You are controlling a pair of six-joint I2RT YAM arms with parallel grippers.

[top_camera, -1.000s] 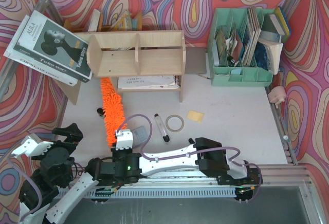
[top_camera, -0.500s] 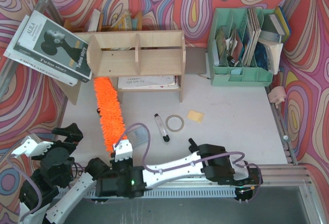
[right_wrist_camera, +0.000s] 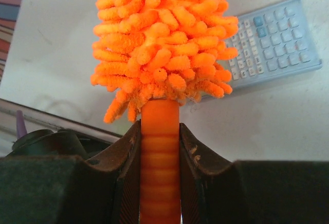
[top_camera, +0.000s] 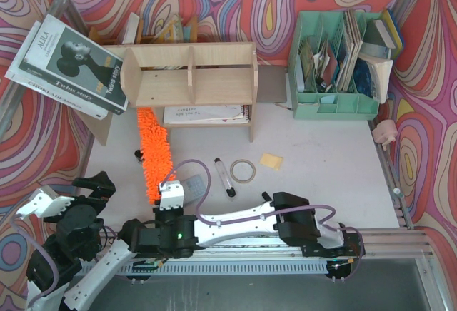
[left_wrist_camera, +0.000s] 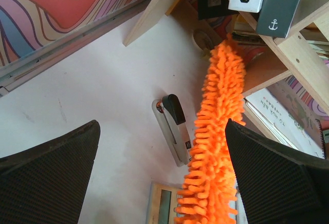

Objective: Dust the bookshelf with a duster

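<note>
The right gripper [right_wrist_camera: 159, 131] clamps the thin handle of the duster [top_camera: 153, 150] just below the shaggy head. The shaggy tip meets the lower left corner of the bookshelf [top_camera: 189, 75]. The left gripper [left_wrist_camera: 162, 178] waits nearer, spread and empty.

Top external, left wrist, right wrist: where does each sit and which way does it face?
Top external: above and behind the bases, looking down on the table; both arms show.
Left wrist: low over the table, facing the bookshelf; the open left gripper frames it.
Right wrist: looks along the duster, right gripper shut on its handle; calculator behind.
Shared: all three show the duster's orange head.
</note>
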